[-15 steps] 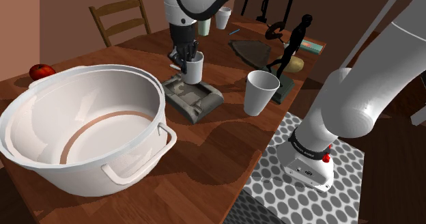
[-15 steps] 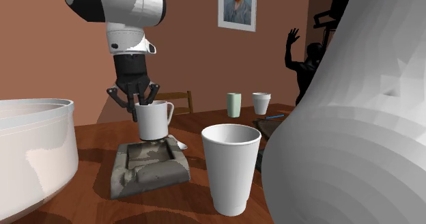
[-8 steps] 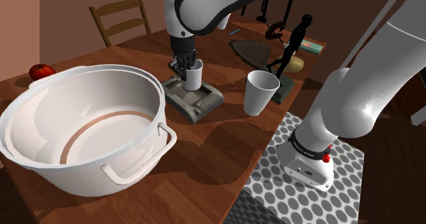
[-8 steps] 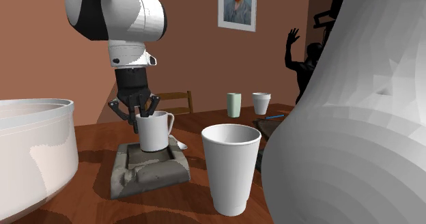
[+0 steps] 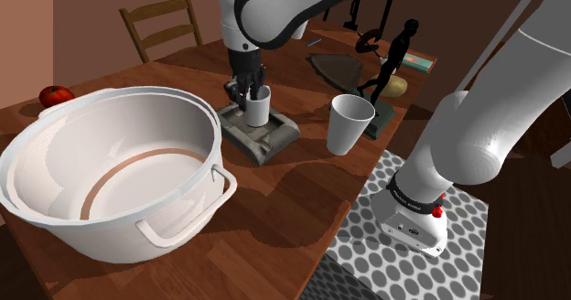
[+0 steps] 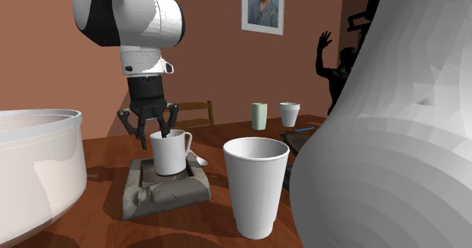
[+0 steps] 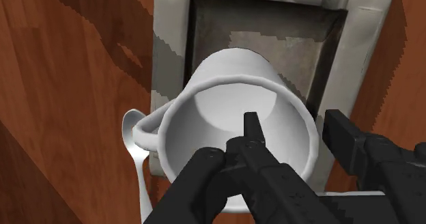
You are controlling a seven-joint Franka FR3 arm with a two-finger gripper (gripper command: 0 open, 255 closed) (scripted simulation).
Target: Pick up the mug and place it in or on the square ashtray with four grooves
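White mug (image 5: 257,108) stands upright in the grey ashtray (image 5: 271,139), upper middle of the shoulder view. The gripper (image 7: 293,123) jaws are spread, one finger inside the mug, one outside its wall.

You have a white mug (image 6: 169,153) standing upright in the sunken middle of the ashtray (image 6: 163,193). That ashtray is square, mottled grey, thick-rimmed and lies flat; the mug's handle overhangs 1 rim

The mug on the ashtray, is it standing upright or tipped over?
Upright: the mug stands mouth up in the ashtray, its sides vertical in the second exterior view.
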